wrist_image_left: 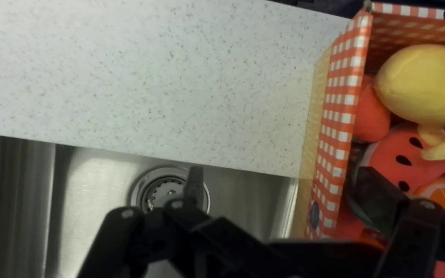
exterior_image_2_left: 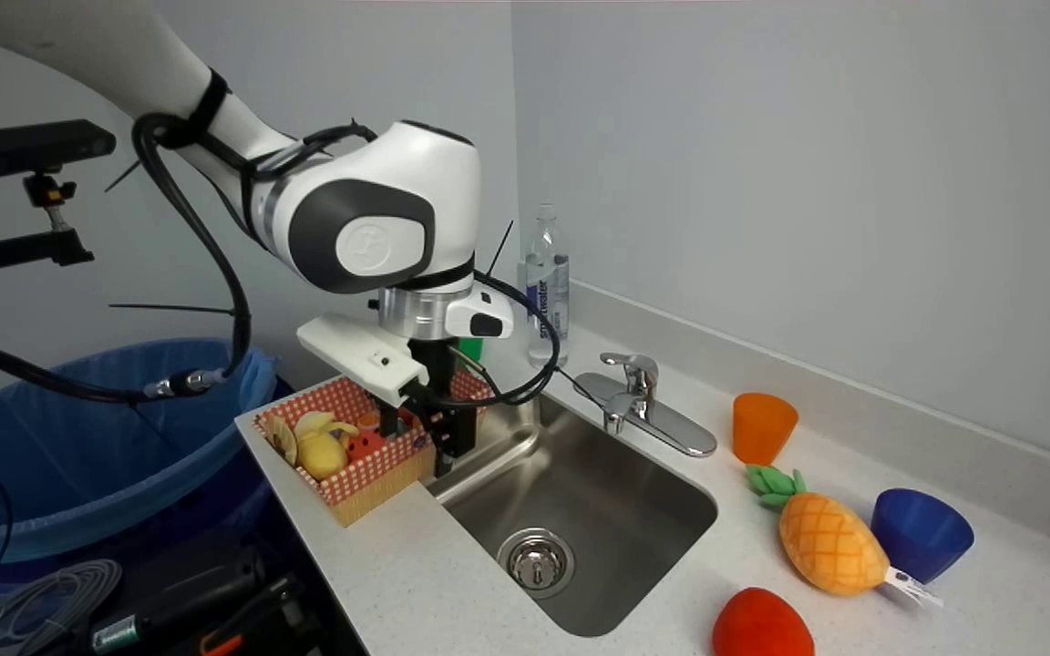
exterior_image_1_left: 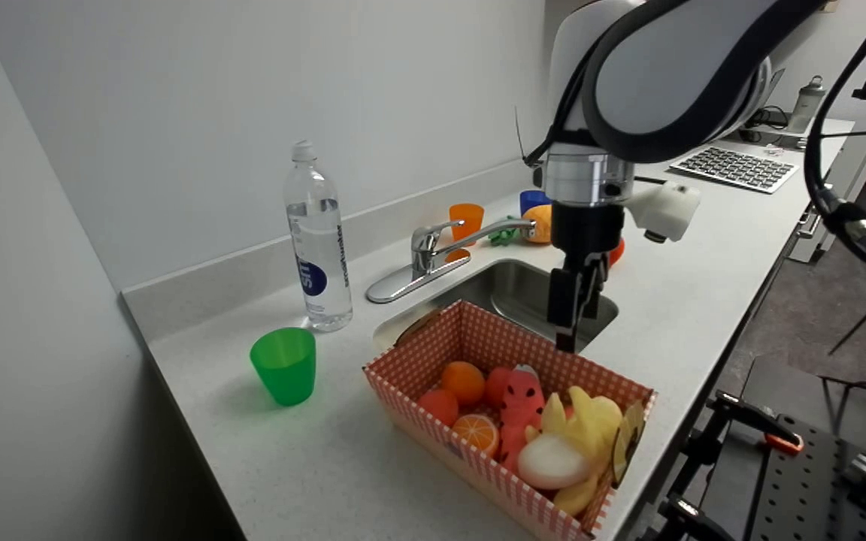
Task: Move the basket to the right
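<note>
The basket is a red-and-white checked box with a tan lower outside, holding several plush fruits. It sits on the counter beside the sink and shows in both exterior views (exterior_image_1_left: 470, 467) (exterior_image_2_left: 386, 488). In the wrist view its near wall (wrist_image_left: 338, 104) runs down the right side. My gripper (exterior_image_1_left: 578, 324) points down at the basket's sink-side wall; it also shows in an exterior view (exterior_image_2_left: 417, 445). In the wrist view the gripper (wrist_image_left: 284, 193) is open wide. One finger is outside over the sink, the other inside above the fruits. The wall lies between them, with gaps visible.
The sink (exterior_image_2_left: 580, 510) borders the basket, with a faucet (exterior_image_2_left: 639, 392) behind it. A water bottle (exterior_image_1_left: 316, 248) and a green cup (exterior_image_1_left: 286, 367) stand near the basket. A plush pineapple (exterior_image_2_left: 830, 542), blue cup (exterior_image_2_left: 919, 533), orange cup (exterior_image_2_left: 760, 428) and red plush (exterior_image_2_left: 762, 627) lie beyond the sink.
</note>
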